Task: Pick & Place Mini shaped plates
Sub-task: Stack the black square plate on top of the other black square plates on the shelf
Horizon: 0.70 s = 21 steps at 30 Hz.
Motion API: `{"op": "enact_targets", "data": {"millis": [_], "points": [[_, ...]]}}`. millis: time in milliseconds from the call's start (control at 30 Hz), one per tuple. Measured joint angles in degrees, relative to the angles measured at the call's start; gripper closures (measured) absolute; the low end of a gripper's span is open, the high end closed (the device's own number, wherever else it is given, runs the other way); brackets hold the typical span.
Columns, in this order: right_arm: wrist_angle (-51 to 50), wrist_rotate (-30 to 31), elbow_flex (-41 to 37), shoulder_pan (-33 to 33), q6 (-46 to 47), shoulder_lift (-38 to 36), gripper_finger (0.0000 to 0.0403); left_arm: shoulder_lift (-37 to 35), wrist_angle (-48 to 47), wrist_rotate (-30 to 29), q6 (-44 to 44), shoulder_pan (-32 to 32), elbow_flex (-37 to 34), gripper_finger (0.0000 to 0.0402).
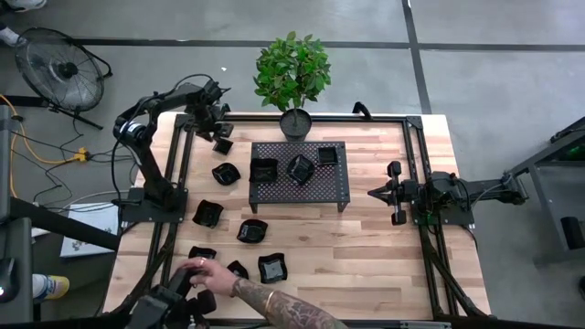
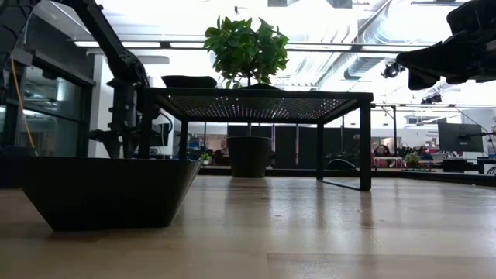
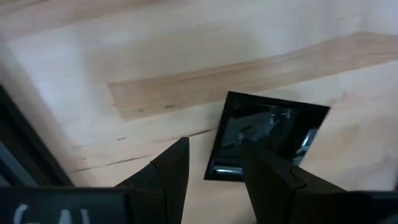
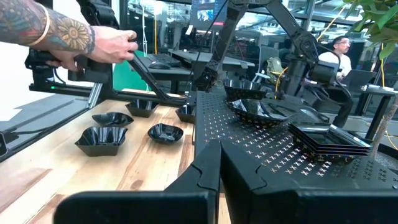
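My left pincer [image 3: 214, 171] over a square mini plate [image 3: 267, 134], right pincer [image 1: 395, 193] parked.

Left pincer hangs at the tabletop's [image 1: 384, 274] far left corner, fingers [image 3: 171, 171] parted, gripping nothing, the square plate just under them. Right pincer is closed and empty, beside the rack [image 1: 300, 174]. Three plates sit on the rack, others lie on the wood left of it and near the front edge. A person's hand [image 1: 203, 271] reaches among the front plates.
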Motion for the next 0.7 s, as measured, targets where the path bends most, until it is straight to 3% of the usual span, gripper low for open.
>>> {"op": "enact_targets", "data": {"millis": [700], "points": [[0.0,0.0,0.0,0.0,0.0,0.0,0.0398,4.6,-3.4,0.5,0.1,0.0,3.6,0.0261]]}}
